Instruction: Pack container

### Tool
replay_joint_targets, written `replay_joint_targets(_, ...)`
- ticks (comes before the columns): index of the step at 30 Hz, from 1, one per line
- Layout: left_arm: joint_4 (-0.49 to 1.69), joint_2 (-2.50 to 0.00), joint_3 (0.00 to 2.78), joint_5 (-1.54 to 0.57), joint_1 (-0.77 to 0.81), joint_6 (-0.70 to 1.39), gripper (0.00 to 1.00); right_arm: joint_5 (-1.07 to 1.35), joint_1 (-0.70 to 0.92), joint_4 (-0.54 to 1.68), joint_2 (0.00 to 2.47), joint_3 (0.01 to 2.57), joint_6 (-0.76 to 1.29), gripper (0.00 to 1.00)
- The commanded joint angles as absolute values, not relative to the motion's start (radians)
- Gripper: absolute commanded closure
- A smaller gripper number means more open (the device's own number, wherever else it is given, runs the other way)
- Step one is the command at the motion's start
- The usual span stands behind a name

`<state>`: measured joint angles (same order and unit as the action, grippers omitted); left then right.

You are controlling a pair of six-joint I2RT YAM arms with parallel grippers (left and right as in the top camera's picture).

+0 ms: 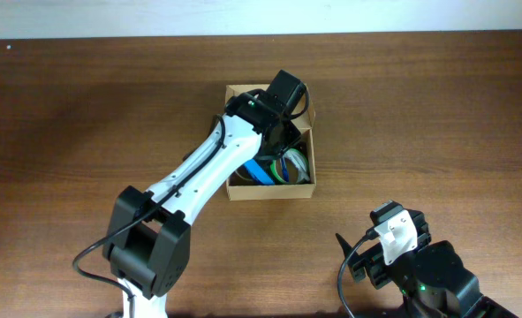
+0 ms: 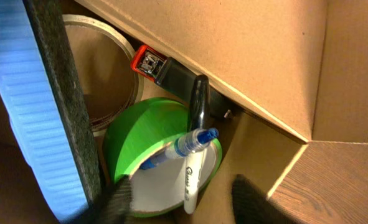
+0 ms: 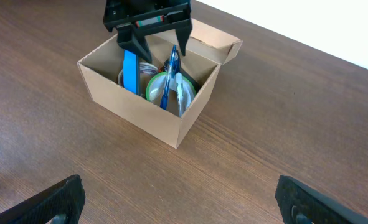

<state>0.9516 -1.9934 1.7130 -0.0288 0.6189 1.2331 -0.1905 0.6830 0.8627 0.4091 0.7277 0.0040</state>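
While the left gripper [image 3: 161,45], fingers apart, hangs in the mouth of the box [image 3: 140,115], packing looks nearly done: blue whiteboard eraser, green tape roll [image 2: 149,134], pens [image 2: 185,146] and stapler [image 2: 149,62] sit beneath it, lid flap [image 3: 218,40] beside it stands open, right gripper [image 3: 179,202] sits spread, well off.

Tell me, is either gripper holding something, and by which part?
Nothing is held. The left gripper is open above the box; the right gripper is open and empty.
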Motion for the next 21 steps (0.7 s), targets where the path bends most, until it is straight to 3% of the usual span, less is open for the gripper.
replay_joint_targets(1,0.95,-1.96,1.723,-0.04,0.619,1.234,0.44,-0.192,0.678,0.86,0.404,0.723,0.016,0.01)
replay_joint_targets(8,0.951,-2.003,1.722,-0.027,0.619,1.214,0.46,-0.192,0.678,0.86,0.404,0.723,0.016,0.01)
replay_joint_targets(15,0.954,-2.061,1.722,-0.03,0.619,1.191,0.66,-0.192,0.678,0.86,0.404,0.723,0.016,0.01)
replay_joint_targets(21,0.955,-2.076,1.722,-0.027,0.619,1.179,0.68,-0.192,0.678,0.86,0.404,0.723,0.016,0.01)
